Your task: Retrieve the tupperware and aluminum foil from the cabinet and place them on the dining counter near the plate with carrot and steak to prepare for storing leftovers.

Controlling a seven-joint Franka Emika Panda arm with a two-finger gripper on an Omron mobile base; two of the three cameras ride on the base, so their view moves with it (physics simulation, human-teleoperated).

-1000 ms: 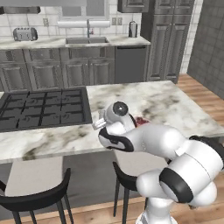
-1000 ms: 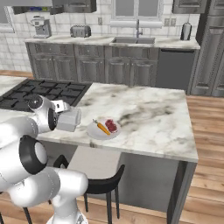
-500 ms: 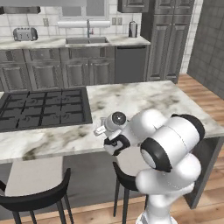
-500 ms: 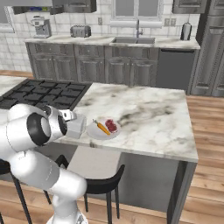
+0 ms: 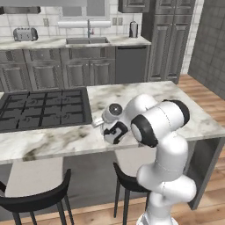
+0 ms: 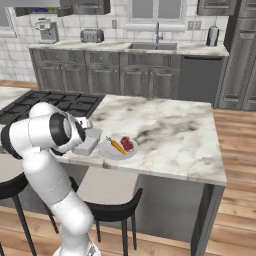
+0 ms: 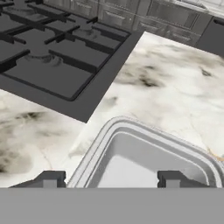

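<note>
The translucent grey-white tupperware (image 6: 88,143) rests on the marbled dining counter (image 6: 170,131), just left of the white plate (image 6: 116,150). An orange carrot (image 6: 118,146) and a red steak (image 6: 128,144) lie on that plate. My gripper (image 7: 110,180) hangs low over the tupperware (image 7: 144,162) and is open. Its two tips stand wide apart over the container's near rim and grip nothing. In the left base view the gripper (image 5: 105,127) sits at the counter's front edge under the bent arm. The aluminum foil is out of view.
The black cooktop (image 5: 44,107) is set into the counter left of the tupperware. Dark stools (image 5: 35,202) (image 6: 107,210) stand under the front edge. Behind are the sink counter with a toaster (image 6: 91,35) and dark wall cabinets (image 6: 90,6) along the top.
The gripper went from shut on the tupperware to open, leaving it on the counter beside the plate. The arm's elbow swung inward over the counter edge.
</note>
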